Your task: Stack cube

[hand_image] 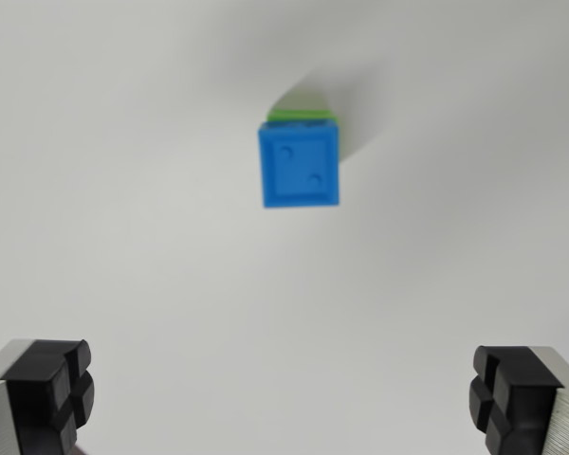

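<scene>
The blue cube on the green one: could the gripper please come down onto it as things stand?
Probably yes: the gripper is open, and nothing lies around the blue cube atop the green cube.

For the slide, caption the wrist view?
Wrist view: blue cube stacked on green cube on the white table, open pincer empty above.

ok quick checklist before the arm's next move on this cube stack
1. Blue cube sits on the green cube: ok; only a green sliver shows along its far edge.
2. Gripper open: ok, fingers wide apart.
3. Gripper empty: ok, nothing between the fingers.
4. Gripper apart from the stack: ok, the cubes sit well away from the fingertips.
5. Stack squarely aligned: cannot tell, the blue cube hides most of the green.
6. White table around the stack free of other things: ok in this view.
</scene>
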`<state>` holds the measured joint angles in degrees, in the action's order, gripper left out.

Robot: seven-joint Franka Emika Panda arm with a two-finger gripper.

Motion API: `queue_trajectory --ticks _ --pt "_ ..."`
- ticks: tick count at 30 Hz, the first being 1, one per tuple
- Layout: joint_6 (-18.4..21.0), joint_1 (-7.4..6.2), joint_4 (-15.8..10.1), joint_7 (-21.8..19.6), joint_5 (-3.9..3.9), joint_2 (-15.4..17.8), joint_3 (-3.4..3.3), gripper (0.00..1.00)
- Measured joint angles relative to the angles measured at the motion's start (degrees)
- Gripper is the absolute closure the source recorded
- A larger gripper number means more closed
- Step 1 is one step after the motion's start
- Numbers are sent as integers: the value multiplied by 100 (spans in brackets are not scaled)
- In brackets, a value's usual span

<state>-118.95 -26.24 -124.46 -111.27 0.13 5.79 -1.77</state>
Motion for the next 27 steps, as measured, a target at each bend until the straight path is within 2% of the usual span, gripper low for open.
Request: queue_trajectory --ticks 15,27 --pt "408 0 287 -2 -2 115 0 0" --pt "439 0 310 -1 -2 127 0 0"
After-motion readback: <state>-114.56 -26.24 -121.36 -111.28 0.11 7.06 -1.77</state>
